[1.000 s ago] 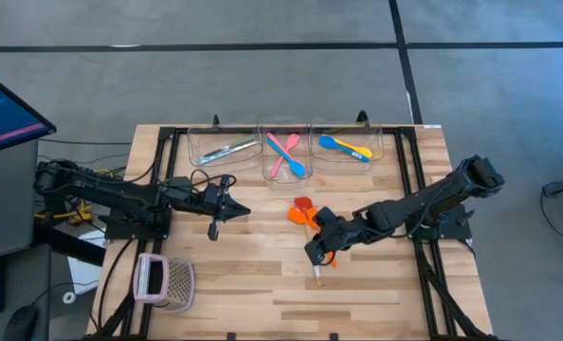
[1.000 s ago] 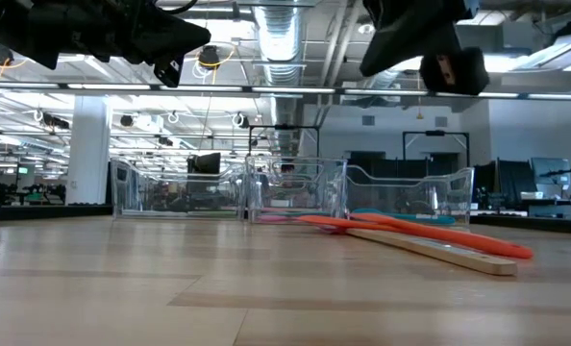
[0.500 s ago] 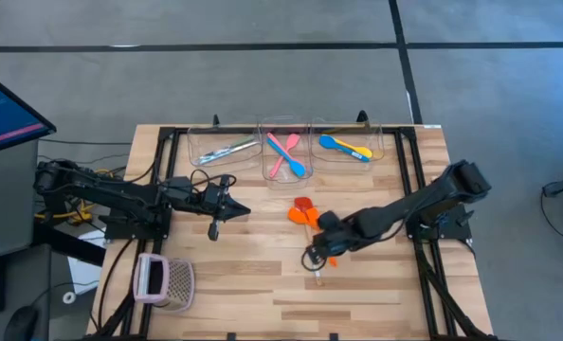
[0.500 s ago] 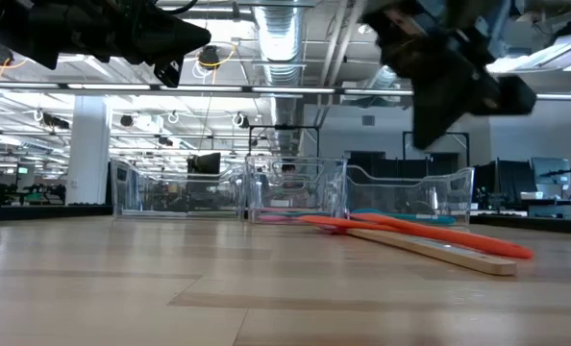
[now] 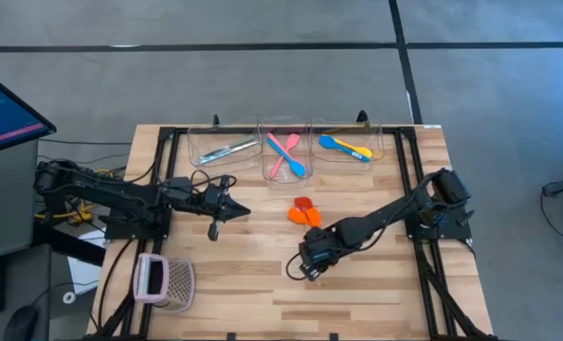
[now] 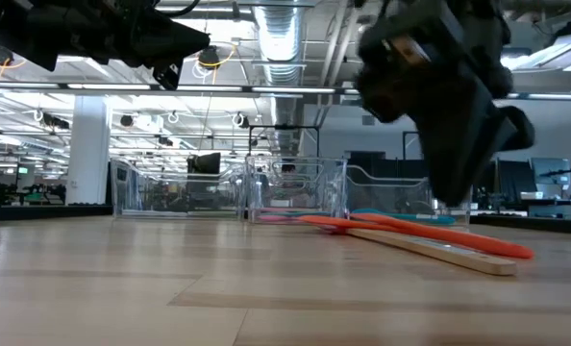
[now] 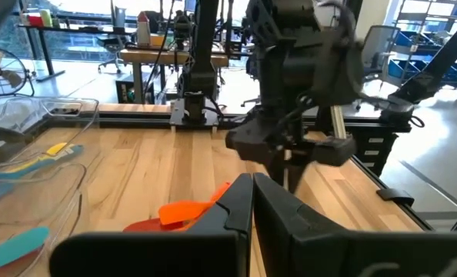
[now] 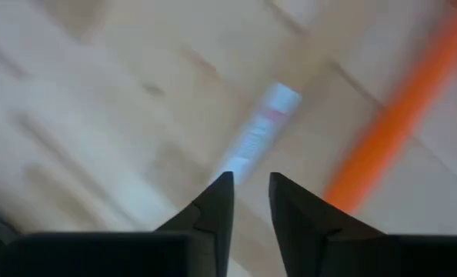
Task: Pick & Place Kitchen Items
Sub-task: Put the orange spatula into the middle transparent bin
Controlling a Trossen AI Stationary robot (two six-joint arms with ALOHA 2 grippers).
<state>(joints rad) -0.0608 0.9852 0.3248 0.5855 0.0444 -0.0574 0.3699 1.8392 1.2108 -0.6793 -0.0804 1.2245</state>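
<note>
A red-headed spatula (image 5: 302,203) and an orange spoon (image 5: 296,216) lie crossed on the table's middle. The spatula's wooden handle (image 6: 439,252) runs toward the near edge, flat on the wood. My right gripper (image 5: 305,268) points down over that handle's free end (image 8: 258,135), just above it, its fingers a narrow gap apart, the orange spoon's handle (image 8: 386,142) beside it. My left gripper (image 5: 244,210) hangs shut above the table left of the utensils, pointing at them. More spoons and cutlery lie in the bins.
Three clear bins (image 5: 223,147), (image 5: 283,152), (image 5: 346,144) stand in a row along the far edge, holding cutlery, pink and blue spoons, and blue and yellow spoons. A pink-and-white mesh basket (image 5: 163,281) sits near the left front corner. Bare wood lies between the arms.
My right gripper has swung toward the table's near edge and slightly left, along the spatula's handle, and has come down closer to the table. The utensils and my left arm have stayed put.
</note>
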